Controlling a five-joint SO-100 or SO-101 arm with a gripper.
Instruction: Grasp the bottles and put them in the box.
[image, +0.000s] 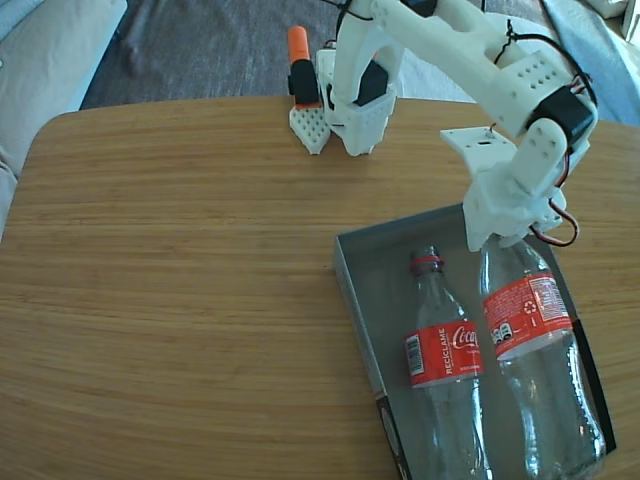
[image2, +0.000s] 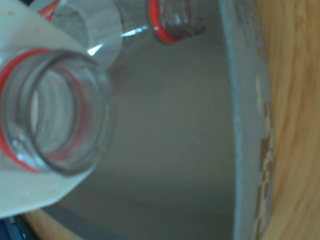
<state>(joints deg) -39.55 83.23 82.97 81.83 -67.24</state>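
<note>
Here both bottles sit inside the box (image: 352, 262), which lies at the table's (image: 180, 300) right-hand side in the fixed view. The left bottle (image: 443, 352) lies flat on the box floor, neck toward the arm's base — placed, by the look of it. The right bottle (image: 527, 320) lies beside it, with its neck end up under the gripper (image: 497, 240). Its far end seems to rest against the box's lower right corner.

In the wrist view the open mouth of the right bottle (image2: 47, 112) fills the left side, ringed in red and backed by a pale finger (image2: 30, 192), so the gripper appears closed on the neck. The second finger is not clear, so I can't say how tight the hold is. Holding by the neck keeps the fingers clear of the box walls and of the left bottle's neck (image2: 172, 20), just beside.

My guess — this bottle is being lowered into the free half, with only the release left.
</note>
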